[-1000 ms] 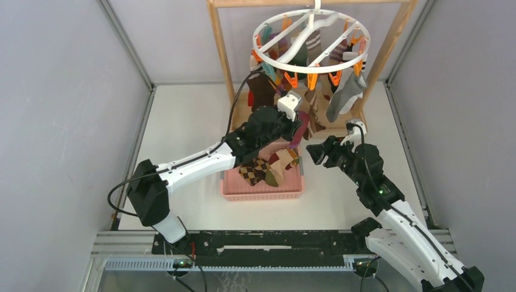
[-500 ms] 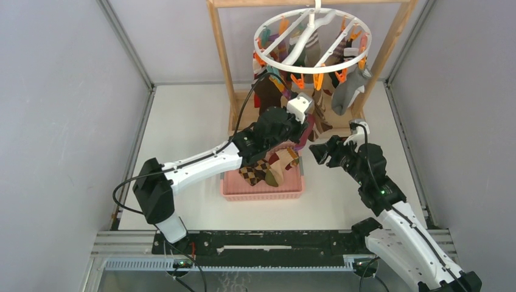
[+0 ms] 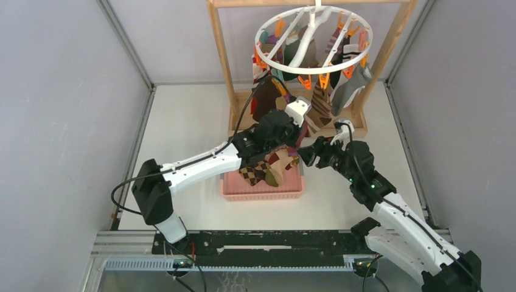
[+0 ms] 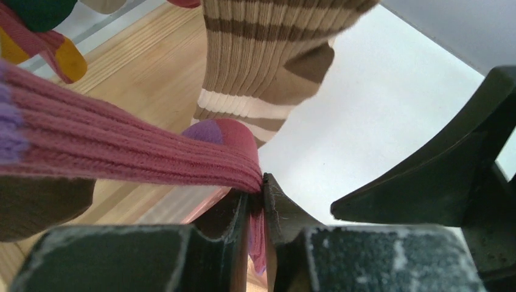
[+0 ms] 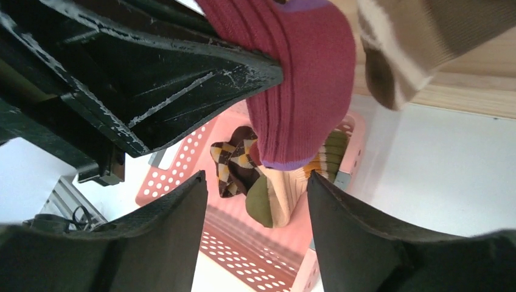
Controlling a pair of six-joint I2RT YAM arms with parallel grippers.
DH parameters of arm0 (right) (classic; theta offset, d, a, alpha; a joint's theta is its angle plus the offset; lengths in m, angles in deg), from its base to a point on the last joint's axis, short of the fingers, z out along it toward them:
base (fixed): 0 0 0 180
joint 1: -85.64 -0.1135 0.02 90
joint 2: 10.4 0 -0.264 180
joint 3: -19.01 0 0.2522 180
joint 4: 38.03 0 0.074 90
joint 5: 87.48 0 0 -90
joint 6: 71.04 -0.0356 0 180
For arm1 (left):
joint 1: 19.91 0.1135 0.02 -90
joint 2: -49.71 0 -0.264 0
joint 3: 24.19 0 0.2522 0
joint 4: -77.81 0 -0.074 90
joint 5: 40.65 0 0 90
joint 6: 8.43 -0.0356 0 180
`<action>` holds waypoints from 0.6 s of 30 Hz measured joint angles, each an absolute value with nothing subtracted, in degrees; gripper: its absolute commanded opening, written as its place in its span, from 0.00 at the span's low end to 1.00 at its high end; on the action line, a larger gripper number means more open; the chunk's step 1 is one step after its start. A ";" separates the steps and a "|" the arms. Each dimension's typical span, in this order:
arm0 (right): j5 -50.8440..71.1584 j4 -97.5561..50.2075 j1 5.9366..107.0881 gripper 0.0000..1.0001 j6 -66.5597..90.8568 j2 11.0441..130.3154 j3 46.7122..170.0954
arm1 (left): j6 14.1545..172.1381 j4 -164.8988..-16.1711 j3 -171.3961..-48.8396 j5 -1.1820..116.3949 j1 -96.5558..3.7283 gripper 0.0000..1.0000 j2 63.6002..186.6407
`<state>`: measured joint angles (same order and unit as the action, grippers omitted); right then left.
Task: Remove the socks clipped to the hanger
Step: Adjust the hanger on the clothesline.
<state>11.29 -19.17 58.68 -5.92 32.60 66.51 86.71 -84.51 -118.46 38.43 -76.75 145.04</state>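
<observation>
The round white hanger (image 3: 313, 38) hangs from the wooden frame, with several socks (image 3: 347, 85) clipped to its rim by orange and teal clips. My left gripper (image 3: 298, 131) is shut on a maroon ribbed sock with purple trim (image 4: 122, 152), which stretches up to the left. The same sock (image 5: 301, 91) hangs in the right wrist view. A tan sock with brown stripes (image 4: 274, 55) hangs just behind it. My right gripper (image 3: 305, 155) is open and empty (image 5: 255, 207), close beside the left gripper and just under the maroon sock's toe.
A pink plastic basket (image 3: 261, 188) under both grippers holds a brown argyle sock (image 5: 234, 164) and an olive and cream one (image 5: 277, 198). The wooden frame rack (image 3: 222, 55) stands at the back, its base board (image 3: 341, 129) behind the grippers. Grey walls on both sides.
The hanger has turned a little. My left gripper, after reaching up and right, has drawn slightly back down. My right gripper has moved left, close to the left gripper.
</observation>
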 measured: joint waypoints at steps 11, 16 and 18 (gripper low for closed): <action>3.20 -23.43 51.58 0.78 -5.90 42.15 66.70 | 89.53 -78.78 -118.46 37.68 -76.75 0.17 141.48; 0.71 -26.58 51.38 0.79 -5.94 44.56 66.79 | 90.58 -77.58 -118.46 37.97 -76.75 0.17 140.10; 0.47 -28.21 51.36 0.79 -5.99 45.24 66.79 | 90.74 -77.36 -118.46 38.14 -76.75 0.17 139.80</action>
